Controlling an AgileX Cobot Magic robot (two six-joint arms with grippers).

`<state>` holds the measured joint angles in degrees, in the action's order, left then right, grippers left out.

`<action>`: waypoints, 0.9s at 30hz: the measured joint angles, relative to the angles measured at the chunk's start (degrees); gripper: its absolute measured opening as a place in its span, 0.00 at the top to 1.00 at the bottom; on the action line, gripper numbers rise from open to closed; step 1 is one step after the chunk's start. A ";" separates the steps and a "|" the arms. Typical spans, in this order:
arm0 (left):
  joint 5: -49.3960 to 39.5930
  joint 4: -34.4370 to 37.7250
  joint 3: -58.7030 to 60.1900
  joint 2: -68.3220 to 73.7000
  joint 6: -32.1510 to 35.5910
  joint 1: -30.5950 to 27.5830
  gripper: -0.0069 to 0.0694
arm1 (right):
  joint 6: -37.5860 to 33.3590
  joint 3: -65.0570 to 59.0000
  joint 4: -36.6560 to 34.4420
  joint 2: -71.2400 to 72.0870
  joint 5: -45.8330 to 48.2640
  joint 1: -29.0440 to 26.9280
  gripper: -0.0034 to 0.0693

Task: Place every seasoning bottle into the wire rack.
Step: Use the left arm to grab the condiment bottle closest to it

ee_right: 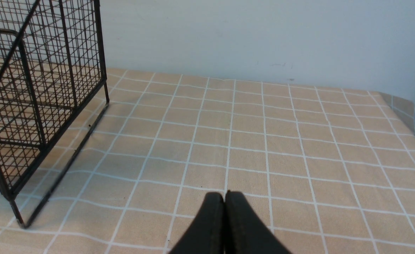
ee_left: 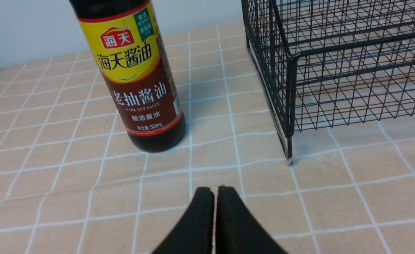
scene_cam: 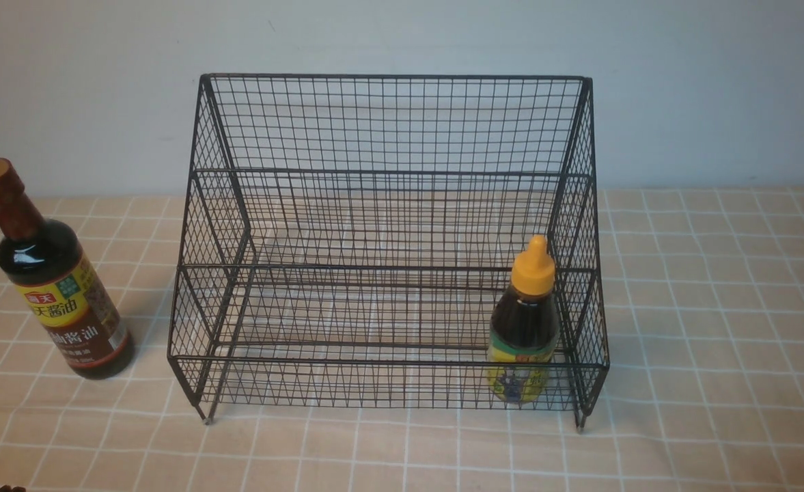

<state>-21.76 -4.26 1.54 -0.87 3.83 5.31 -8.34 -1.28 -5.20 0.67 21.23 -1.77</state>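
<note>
Down low over the tablecloth (ee_left: 52,158), left gripper (ee_left: 214,192) and right gripper (ee_right: 224,195) both pinched closed, empty.

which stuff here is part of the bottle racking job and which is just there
Part of the job:
- tall bottle, on the cloth left of the rack, not yet in
- short bottle, already in the rack's lowest tier, right end
- rack

Just there:
- checked cloth
- wall

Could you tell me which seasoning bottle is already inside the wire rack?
The short dark-liquid bottle with yellow pointed cap; the tall red-necked bottle stands outside the black wire rack.
</note>
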 joint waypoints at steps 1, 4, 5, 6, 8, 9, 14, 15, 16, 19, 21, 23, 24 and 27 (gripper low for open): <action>0.00 0.00 0.00 0.00 0.00 0.00 0.92 | 0.00 0.00 0.00 0.00 0.00 0.00 0.97; 1.91 0.58 0.12 0.00 -0.72 0.00 0.92 | 0.00 0.00 0.00 0.00 0.00 0.00 0.97; 2.29 0.82 0.12 0.00 -0.88 0.00 0.92 | 0.00 0.00 0.00 0.00 0.00 0.00 0.97; 5.59 3.08 0.19 0.00 -2.21 0.00 0.92 | 0.00 0.00 0.00 0.00 0.00 0.00 0.97; 11.77 6.27 0.23 0.00 -3.83 0.00 0.92 | 0.00 0.00 0.00 0.00 0.00 0.00 0.97; 15.32 7.40 0.23 0.00 -3.83 0.00 0.92 | 0.00 0.00 0.00 0.00 0.00 0.00 0.97; 31.86 9.02 0.23 0.00 -4.32 0.00 0.92 | 0.00 0.00 0.00 0.00 0.00 0.00 0.97; 38.13 9.30 0.23 0.00 -4.32 0.00 0.92 | 0.00 0.00 0.00 0.00 0.00 0.00 0.97; 41.08 9.44 0.23 0.00 -4.32 0.00 0.92 | 0.00 0.00 0.00 0.00 0.00 0.00 0.97; 46.56 10.31 -0.05 1.90 -4.27 0.00 0.92 | 0.00 0.00 0.00 0.00 0.00 0.00 0.97; 46.11 12.52 -2.09 7.81 -3.12 0.00 0.92 | 0.00 0.00 0.00 0.00 0.04 0.00 0.97; 44.58 14.43 -5.14 14.08 -2.54 0.00 0.92 | 0.00 0.00 0.00 0.00 0.04 0.00 0.97; 44.24 14.71 -5.83 14.77 -2.53 0.00 0.92 | 0.00 0.00 0.00 0.00 0.04 0.00 0.97; 40.85 15.46 -11.88 26.66 -2.20 0.00 0.92 | 0.00 0.00 0.00 0.00 0.04 0.00 0.97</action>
<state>19.09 11.21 -10.34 25.80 1.63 5.31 -8.34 -1.28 -5.20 0.67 21.27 -1.77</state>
